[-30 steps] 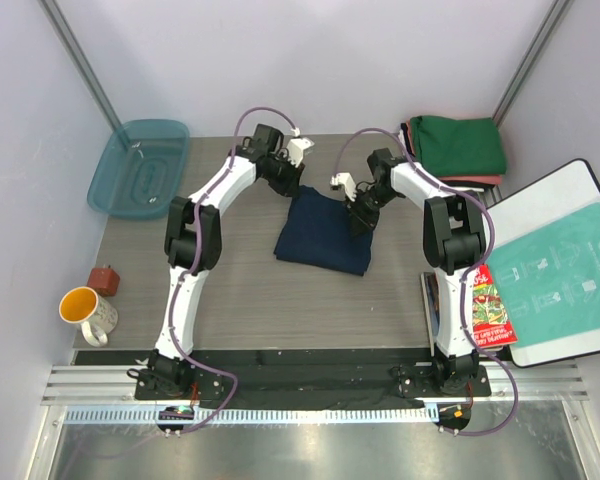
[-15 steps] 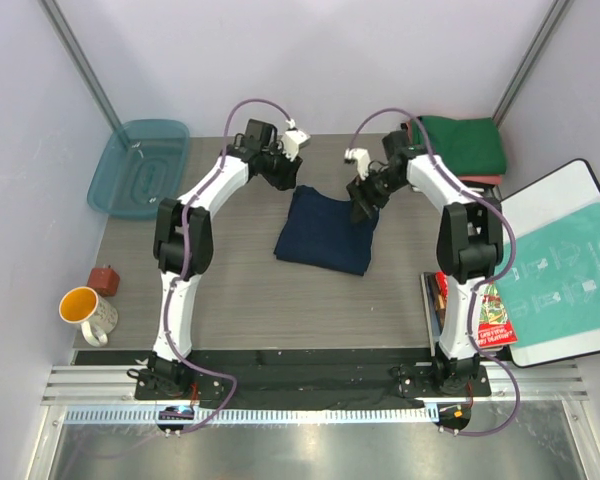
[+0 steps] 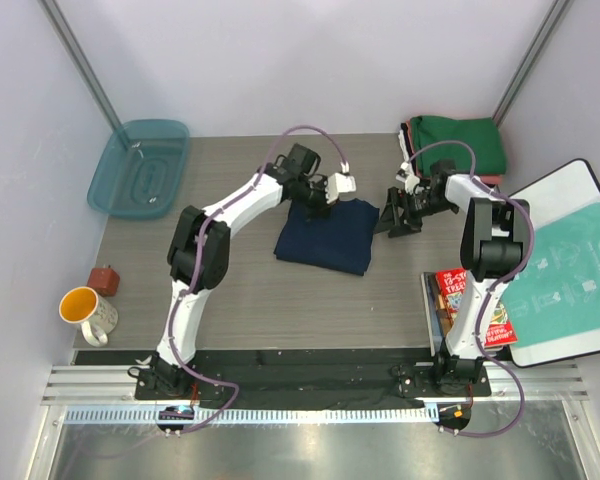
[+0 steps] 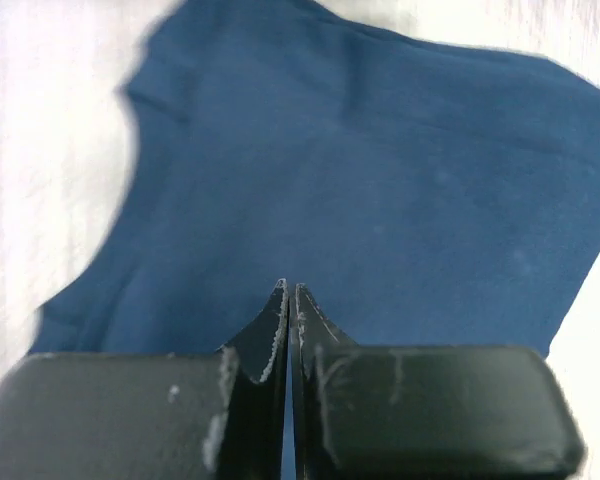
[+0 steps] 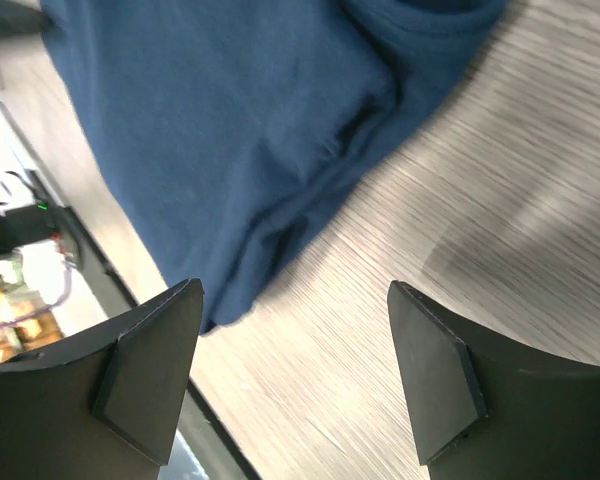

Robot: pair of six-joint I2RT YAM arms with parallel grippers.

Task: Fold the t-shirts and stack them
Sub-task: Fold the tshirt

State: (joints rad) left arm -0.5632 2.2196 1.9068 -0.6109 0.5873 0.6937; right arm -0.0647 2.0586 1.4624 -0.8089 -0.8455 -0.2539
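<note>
The dark navy t-shirt (image 3: 325, 237) lies folded in the middle of the table and fills the left wrist view (image 4: 380, 170). My left gripper (image 3: 320, 200) hovers over its far edge, its jaws (image 4: 288, 292) shut with no cloth pinched between them. My right gripper (image 3: 398, 224) is just off the shirt's right side, open (image 5: 295, 292) over bare table, and the shirt's edge (image 5: 250, 150) lies beside its left finger. A stack of folded t-shirts stands at the back right, green (image 3: 460, 143) on top with a salmon-red edge (image 3: 480, 181) below.
A teal plastic tray (image 3: 140, 167) sits at the back left. A yellow mug (image 3: 85, 312) and a small brown block (image 3: 104, 279) are at the near left. A white board with a teal-printed bag (image 3: 560, 270) and a red printed packet (image 3: 475, 305) lie at the right.
My left gripper swung right, from beyond the shirt's far-left corner to over its far edge, and shut. My right gripper drew back off the shirt to the right and opened.
</note>
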